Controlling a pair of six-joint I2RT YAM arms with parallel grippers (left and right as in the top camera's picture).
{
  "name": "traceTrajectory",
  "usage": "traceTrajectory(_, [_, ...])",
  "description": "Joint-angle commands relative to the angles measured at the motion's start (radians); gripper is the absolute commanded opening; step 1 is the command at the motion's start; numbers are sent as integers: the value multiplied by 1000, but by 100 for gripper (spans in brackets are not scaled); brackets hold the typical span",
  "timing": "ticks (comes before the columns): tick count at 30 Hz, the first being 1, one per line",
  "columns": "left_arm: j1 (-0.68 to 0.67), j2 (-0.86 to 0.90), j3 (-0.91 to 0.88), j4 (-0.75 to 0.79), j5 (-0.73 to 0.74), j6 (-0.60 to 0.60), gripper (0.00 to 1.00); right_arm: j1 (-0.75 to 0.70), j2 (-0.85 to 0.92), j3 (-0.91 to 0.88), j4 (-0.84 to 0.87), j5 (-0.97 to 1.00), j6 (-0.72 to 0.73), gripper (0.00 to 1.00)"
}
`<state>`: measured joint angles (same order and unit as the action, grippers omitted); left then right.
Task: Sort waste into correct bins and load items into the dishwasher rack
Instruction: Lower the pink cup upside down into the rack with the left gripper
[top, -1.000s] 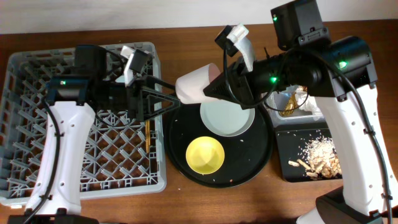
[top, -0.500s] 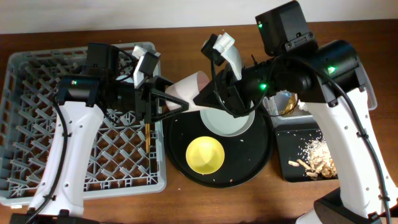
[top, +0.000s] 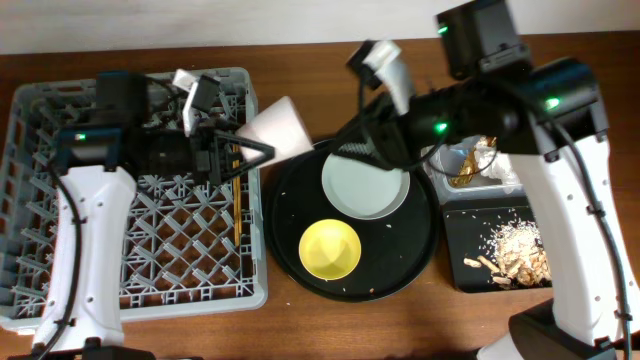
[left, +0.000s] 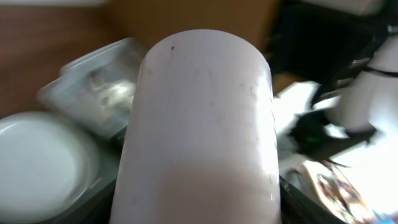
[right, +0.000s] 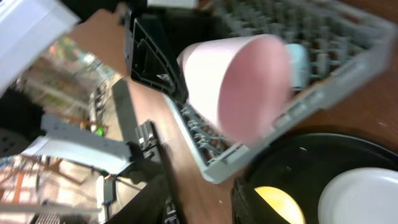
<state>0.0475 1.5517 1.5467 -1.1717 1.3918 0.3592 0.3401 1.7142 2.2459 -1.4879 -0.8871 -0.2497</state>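
- The pink cup (top: 275, 125) lies on its side in the air, over the right edge of the grey rack (top: 60, 290). Its open end faces the right arm.
- I think it is light, hard and smooth, so it could slip. A good hold is a squeeze across its round wall.
- The left gripper (top: 258, 140) has its black fingers (right: 155, 53) pressed on the cup's sides.
- The right gripper (top: 352, 148) is near the cup, not touching, and holds nothing. It is partly open.
- A pale plate (top: 365, 185) and a yellow bowl (top: 330, 248) sit on the round black tray (top: 285, 250).
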Motion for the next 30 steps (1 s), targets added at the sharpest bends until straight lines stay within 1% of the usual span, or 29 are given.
traceTrajectory(1, [64,-25,12,-38,-544,-203,41,-110,-7,2,-53,35,-8,37])
traceTrajectory(2, [71,-25,12,-51,-717,-266,41,-127,-7,2,-71,62,-8,37])
traceTrajectory(5, [71,-24,12,-80,-1052,-396,41,-159,-7,2,-128,181,-7,38])
traceTrajectory(6, [71,-24,12,-90,-1138,-429,41,-163,-6,0,-146,235,-4,37])
traceTrajectory(8, [71,-24,12,-101,-1215,-462,41,-164,-6,-12,-166,307,4,38])
traceTrajectory(12, [71,-24,10,-149,-1371,-541,41,-164,-6,-73,-180,465,76,38])
traceTrajectory(18, [64,-16,-22,-126,-1373,-547,41,-164,-6,-211,-127,473,75,38])
traceTrajectory(23, [64,-12,-112,-23,-1368,-549,42,-164,-6,-332,-73,473,75,38])
traceTrajectory(27, [55,-11,-169,33,-1316,-549,42,-164,-6,-367,-45,473,75,38])
traceTrajectory(30, [44,-11,-188,61,-1317,-549,42,-164,-6,-375,-41,473,75,38])
